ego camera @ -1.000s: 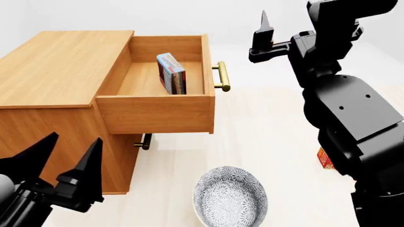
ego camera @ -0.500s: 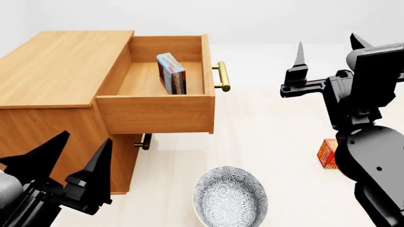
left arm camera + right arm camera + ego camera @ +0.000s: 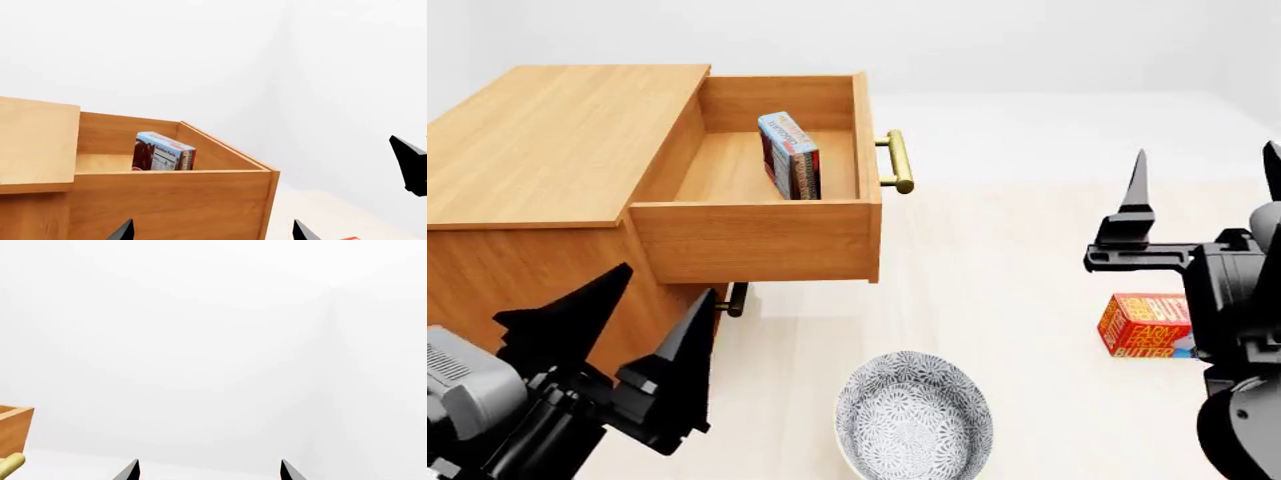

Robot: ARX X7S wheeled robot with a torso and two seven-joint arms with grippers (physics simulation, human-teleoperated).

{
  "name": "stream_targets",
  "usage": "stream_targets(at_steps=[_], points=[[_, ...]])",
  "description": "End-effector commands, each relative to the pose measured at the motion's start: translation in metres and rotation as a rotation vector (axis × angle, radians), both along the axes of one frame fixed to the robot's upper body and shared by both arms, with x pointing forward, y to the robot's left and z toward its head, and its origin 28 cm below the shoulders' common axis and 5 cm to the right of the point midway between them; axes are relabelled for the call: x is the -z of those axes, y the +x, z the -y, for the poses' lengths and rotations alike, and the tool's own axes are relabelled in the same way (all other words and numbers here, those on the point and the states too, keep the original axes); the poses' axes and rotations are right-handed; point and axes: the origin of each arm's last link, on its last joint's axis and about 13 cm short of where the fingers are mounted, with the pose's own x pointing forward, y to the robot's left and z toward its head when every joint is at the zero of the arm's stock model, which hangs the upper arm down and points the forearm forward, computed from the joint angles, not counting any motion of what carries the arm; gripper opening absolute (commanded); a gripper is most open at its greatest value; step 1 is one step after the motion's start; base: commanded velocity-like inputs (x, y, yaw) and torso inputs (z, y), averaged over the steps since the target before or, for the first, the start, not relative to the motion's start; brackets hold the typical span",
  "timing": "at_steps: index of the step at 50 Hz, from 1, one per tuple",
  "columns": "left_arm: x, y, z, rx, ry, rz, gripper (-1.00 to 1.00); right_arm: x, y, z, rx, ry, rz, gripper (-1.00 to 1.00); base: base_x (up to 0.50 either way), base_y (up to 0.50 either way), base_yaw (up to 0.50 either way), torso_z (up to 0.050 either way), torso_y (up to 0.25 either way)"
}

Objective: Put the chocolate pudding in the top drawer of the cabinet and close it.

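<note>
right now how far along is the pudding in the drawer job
Done: the small dark red-brown chocolate pudding carton stands on edge inside the pulled-out upper wooden drawer of the orange-brown cabinet. In hand: nothing; the left gripper and right gripper both have open, empty jaws, away from the drawer. Left: pushing the drawer shut, perhaps by its brass bar handle.

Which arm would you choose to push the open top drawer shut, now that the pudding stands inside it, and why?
Probably the left. The right gripper is open, empty and out on the side the top drawer opens toward, but drawing away from its brass handle. The left gripper is on the near side of the cabinet, moving in toward the drawer.
</note>
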Motion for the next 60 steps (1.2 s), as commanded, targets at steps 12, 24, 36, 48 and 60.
stream_targets(at_steps=[12,24,36,48,60], points=[[-0.004,0.019,0.043,0.239,-0.015,-0.003,1.00,0.009,-0.028,0.021,0.116,0.028,0.025,1.00,0.00,0.00,0.00,0.000,0.000],[-0.016,0.014,0.061,0.352,-0.027,0.033,1.00,0.014,-0.045,0.032,0.174,0.047,0.034,1.00,0.00,0.00,0.00,0.000,0.000],[-0.027,0.026,0.095,0.464,0.003,0.021,1.00,0.017,-0.051,0.036,0.197,0.053,0.034,1.00,0.00,0.00,0.00,0.000,0.000],[-0.039,0.026,0.138,0.484,0.014,-0.004,1.00,0.018,-0.053,0.038,0.208,0.049,0.028,1.00,0.00,0.00,0.00,0.000,0.000],[-0.044,0.027,0.163,0.529,0.044,-0.028,1.00,0.020,-0.054,0.038,0.207,0.050,0.025,1.00,0.00,0.00,0.00,0.000,0.000]])
